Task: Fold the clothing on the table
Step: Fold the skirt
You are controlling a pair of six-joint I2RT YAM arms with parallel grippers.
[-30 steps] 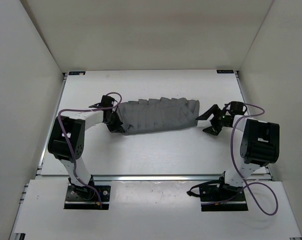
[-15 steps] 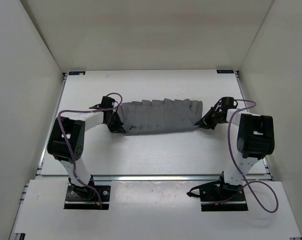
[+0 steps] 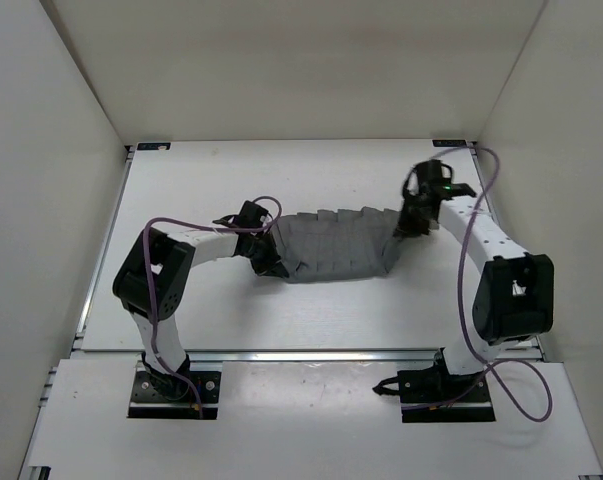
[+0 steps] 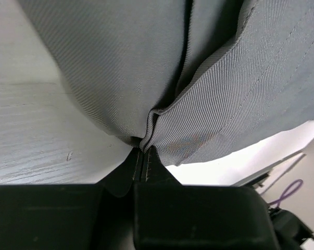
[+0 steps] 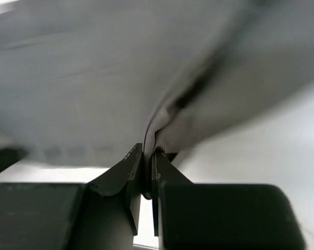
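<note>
A dark grey pleated skirt (image 3: 336, 250) is seen from above, spread lengthwise across the middle of a white table (image 3: 281, 320). Its left end is pinched by the left gripper (image 4: 145, 159), whose jaws are pressed together on a gathered fold of fabric just above the tabletop. Its right end is held the same way by the right gripper (image 5: 148, 172), jaws clamped on a bunched edge. The right end lies farther back on the table than the left. The right wrist view is blurred.
</note>
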